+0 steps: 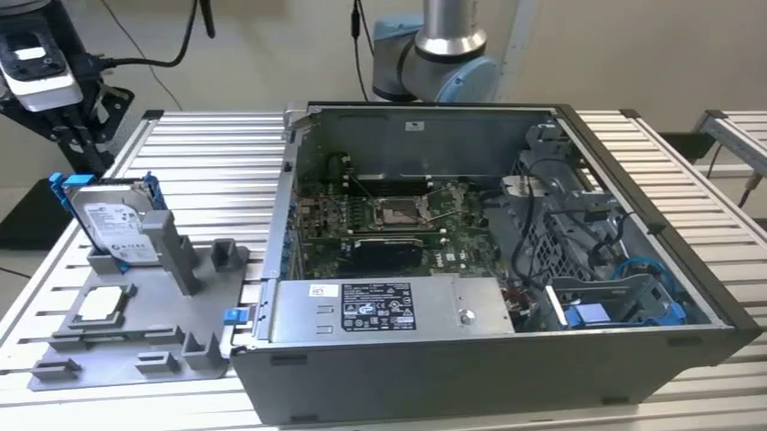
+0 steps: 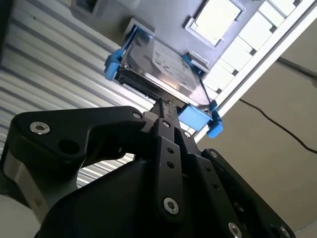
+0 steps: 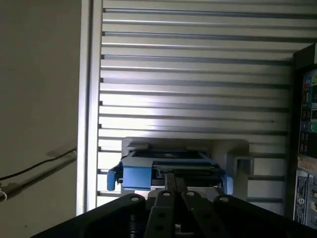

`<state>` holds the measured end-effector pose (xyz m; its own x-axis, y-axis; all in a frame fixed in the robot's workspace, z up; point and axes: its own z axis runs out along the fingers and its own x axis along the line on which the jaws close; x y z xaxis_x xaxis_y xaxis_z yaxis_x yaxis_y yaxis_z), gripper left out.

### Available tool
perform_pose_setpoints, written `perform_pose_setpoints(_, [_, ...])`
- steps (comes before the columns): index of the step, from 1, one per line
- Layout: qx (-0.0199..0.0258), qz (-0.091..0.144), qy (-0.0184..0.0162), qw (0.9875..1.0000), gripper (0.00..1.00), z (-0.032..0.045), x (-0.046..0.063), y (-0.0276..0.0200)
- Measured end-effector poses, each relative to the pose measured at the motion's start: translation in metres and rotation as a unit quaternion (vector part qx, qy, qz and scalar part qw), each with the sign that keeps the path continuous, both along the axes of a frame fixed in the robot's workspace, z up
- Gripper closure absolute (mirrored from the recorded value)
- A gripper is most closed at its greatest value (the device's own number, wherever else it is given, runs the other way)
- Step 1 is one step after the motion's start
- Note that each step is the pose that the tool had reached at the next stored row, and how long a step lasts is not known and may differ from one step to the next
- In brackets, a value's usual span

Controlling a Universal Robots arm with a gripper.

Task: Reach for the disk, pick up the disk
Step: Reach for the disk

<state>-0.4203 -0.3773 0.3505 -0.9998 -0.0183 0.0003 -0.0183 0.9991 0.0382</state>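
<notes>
- Claw (image 2: 164, 105): fingers together, holding nothing, tips aimed at the disk (image 2: 163, 62), short of contact.
- Disk: standing on edge in a grey holder (image 1: 180, 260) on the slatted table (image 1: 210, 171), to the exterior view's left of the open computer case (image 1: 480, 359).

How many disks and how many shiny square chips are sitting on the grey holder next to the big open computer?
Disk: 1
Square silver chip: 1
Total on the grey holder: 2
</notes>
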Motion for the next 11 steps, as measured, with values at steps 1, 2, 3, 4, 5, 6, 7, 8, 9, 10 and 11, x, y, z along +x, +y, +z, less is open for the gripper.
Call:
perform_pose_setpoints(1, [0.0000,0.000,0.0000,1.0000,1.00,0.0000,-0.004,-0.0001])
perform_pose_setpoints(2, [0.0000,0.000,-0.0001,1.0000,1.00,-0.0001,-0.009,-0.0003])
perform_pose_setpoints(3, [0.0000,0.000,0.0000,1.0000,1.00,0.0000,-0.012,-0.0004])
perform_pose_setpoints(4, [0.0000,0.000,0.0000,1.0000,1.00,0.0000,-0.014,-0.0009])
perform_pose_setpoints(5, [0.0000,0.000,0.0000,1.0000,1.00,0.0000,-0.015,-0.0021])
perform_pose_setpoints(6, [0.0000,0.000,0.0000,1.0000,1.00,0.0000,-0.016,-0.0035])
perform_pose_setpoints(7, [0.0000,0.000,0.0000,1.0000,1.00,0.0000,-0.017,-0.0059])
perform_pose_setpoints(8, [0.0000,0.000,0.0000,1.0000,1.00,0.0000,-0.017,-0.0084])
perform_pose_setpoints(9, [0.0000,0.000,0.0000,1.0000,1.00,-0.0001,-0.018,-0.0109])
perform_pose_setpoints(10, [0.0000,0.000,0.0000,1.0000,1.00,-0.0001,-0.018,-0.0124])
perform_pose_setpoints(11, [0.0000,0.000,0.0000,1.0000,1.00,-0.0001,-0.018,-0.0125])
